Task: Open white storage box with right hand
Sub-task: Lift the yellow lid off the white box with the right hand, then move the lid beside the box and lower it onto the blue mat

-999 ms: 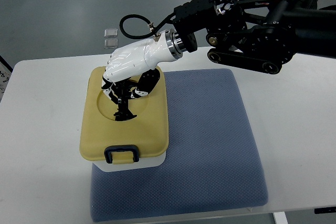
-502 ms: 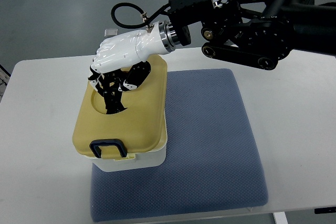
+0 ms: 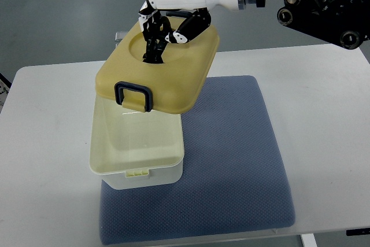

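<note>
Gripping lid [image 3: 167, 79], fingers [image 3: 155, 41] in recess

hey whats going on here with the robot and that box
The robot's white right hand grips the yellow plastic lid by its recessed top and holds it lifted clear of the white storage box. The box stands open, apparently empty, on a blue-grey mat on the white table.

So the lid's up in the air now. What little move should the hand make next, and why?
Probably carry the lid sideways to the right and lower it onto the blue mat. The right hand grips it by the round hollow on top, lifted clear of the open box but partly overhanging it.
</note>
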